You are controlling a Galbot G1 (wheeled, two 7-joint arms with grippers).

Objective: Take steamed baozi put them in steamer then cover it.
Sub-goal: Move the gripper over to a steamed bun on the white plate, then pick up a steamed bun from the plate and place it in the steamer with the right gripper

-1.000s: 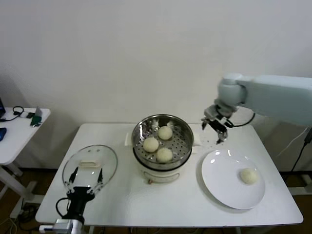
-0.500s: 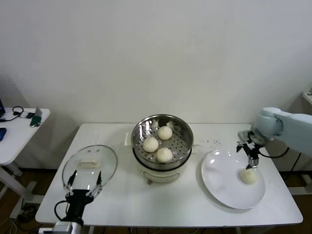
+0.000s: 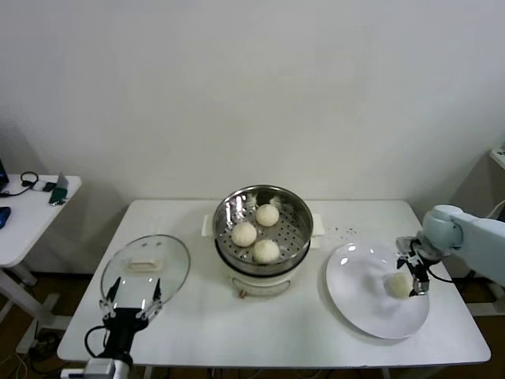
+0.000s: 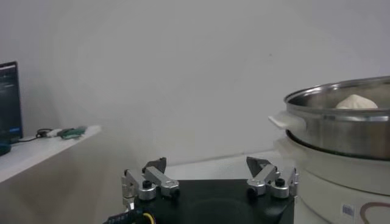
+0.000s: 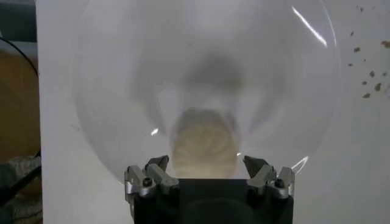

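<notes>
White table point(image 3: 197, 316) bearing steamer point(image 3: 263, 268), cover point(image 3: 146, 268), plate point(image 3: 363, 296)

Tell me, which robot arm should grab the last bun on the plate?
The right one. The right gripper is open right at the last baozi on the white plate. The left gripper waits far off by the glass lid.

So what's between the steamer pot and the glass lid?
Nothing: the head view shows only bare white table between the steamer and the glass lid.
</notes>
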